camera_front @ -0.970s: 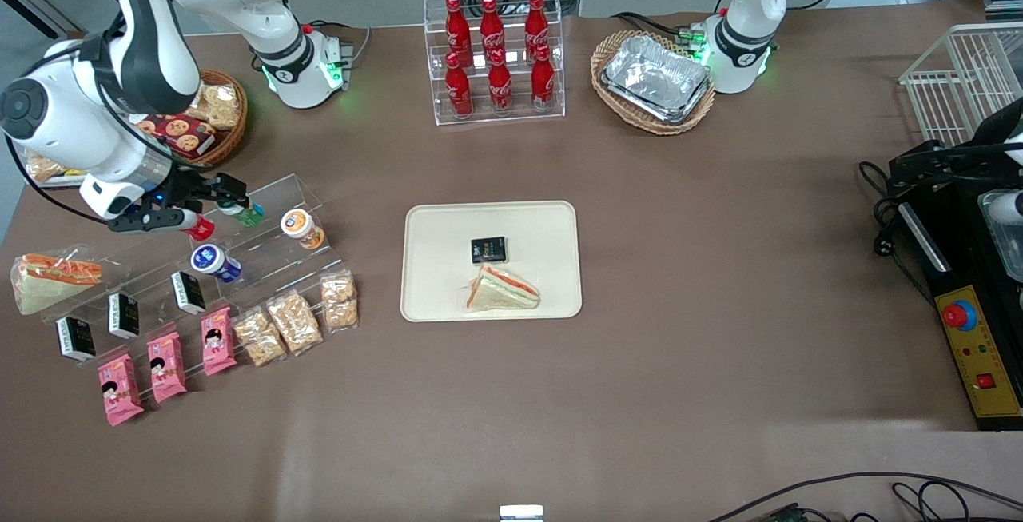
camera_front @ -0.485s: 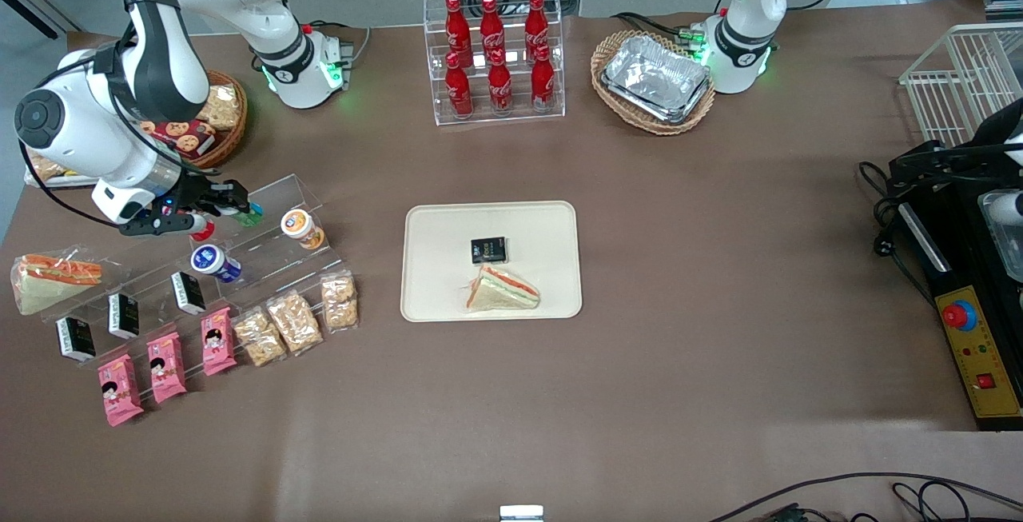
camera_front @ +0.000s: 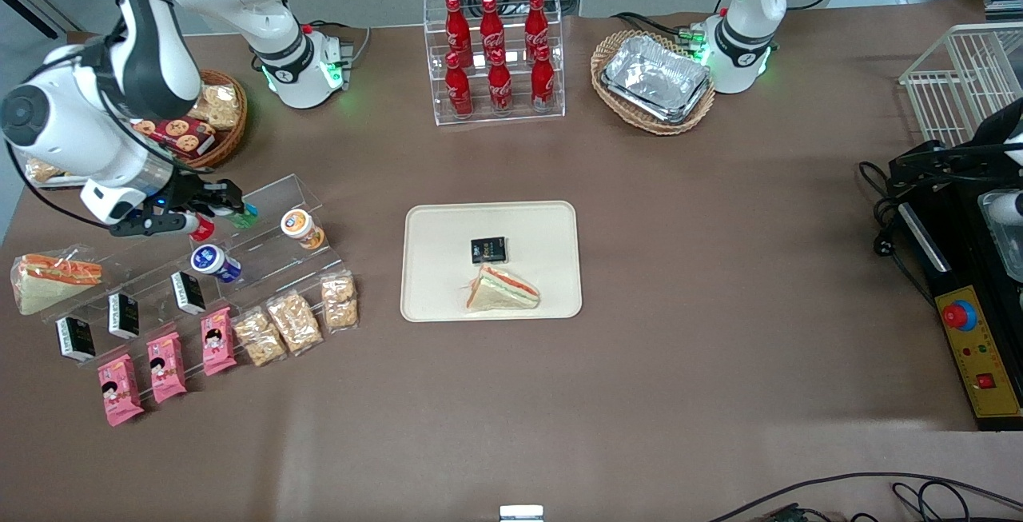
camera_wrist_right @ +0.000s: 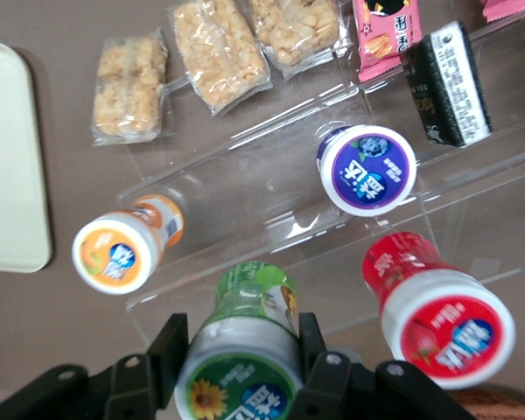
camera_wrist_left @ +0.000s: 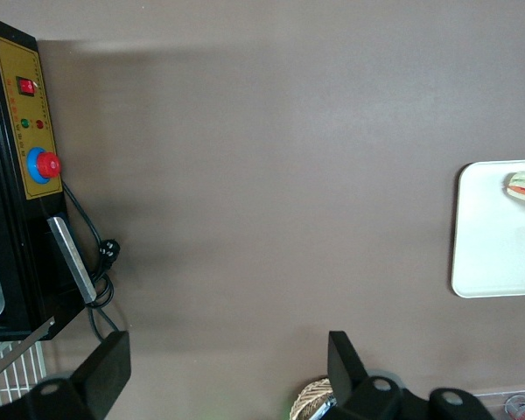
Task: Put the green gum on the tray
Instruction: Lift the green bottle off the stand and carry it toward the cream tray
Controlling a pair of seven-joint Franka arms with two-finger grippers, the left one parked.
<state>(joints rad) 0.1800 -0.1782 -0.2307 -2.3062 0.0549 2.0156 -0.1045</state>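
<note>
While hanging over the clear stepped rack point(camera_front: 264, 222) at the working arm's end of the table, front view: gripper point(camera_front: 214, 210) at the green gum point(camera_front: 242, 214); tray point(camera_front: 551, 222) well apart, mid-table. Right wrist view: fingers point(camera_wrist_right: 169, 350) clamp the green gum point(camera_wrist_right: 243, 350) either side; red bottle point(camera_wrist_right: 437, 311) just beside it

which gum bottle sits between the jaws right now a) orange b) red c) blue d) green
d) the right wrist view shows the gripper with one finger on each side of the green gum, while the red bottle, blue bottle and orange bottle lie apart on the clear stand.
</note>
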